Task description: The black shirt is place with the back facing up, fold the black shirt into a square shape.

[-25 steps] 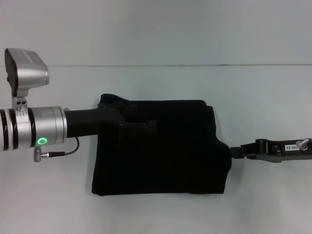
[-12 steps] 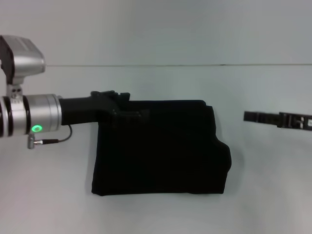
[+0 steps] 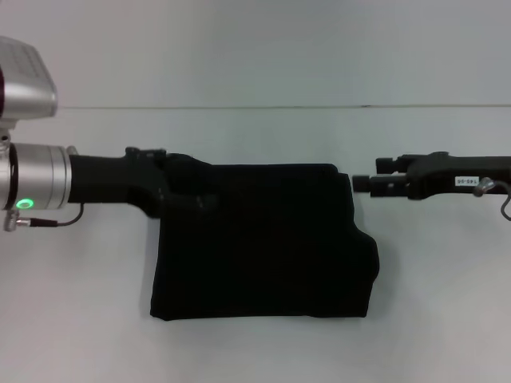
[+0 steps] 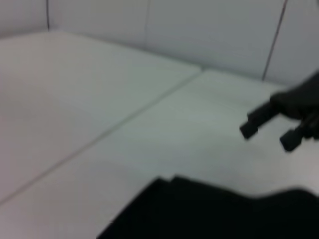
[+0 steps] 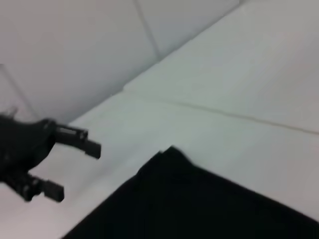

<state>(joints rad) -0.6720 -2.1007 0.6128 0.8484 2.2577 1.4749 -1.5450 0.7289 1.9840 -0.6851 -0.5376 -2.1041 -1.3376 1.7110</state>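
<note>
Shirt: soft black cloth shirt [image 3: 263, 243] lies folded, near-square, on the white table [image 3: 439, 319].
Left claw [image 3: 209, 202]: fingers parted, over shirt's far-left corner.
Right claw [image 3: 361, 183]: fingers parted, beside far-right corner.
Left: perhaps only tidying.

- The shirt [image 3: 263, 239] is plain black soft cloth, folded into a near-square bundle.
- It lies flat on the white table at about 6 o'clock in the head view, just below centre.
- A small bulge sticks out of its 3 o'clock edge.
- No lettering shows.

one black shirt [image 3: 263, 239], two hands, left hand [image 3: 209, 203], right hand [image 3: 361, 183]
</note>
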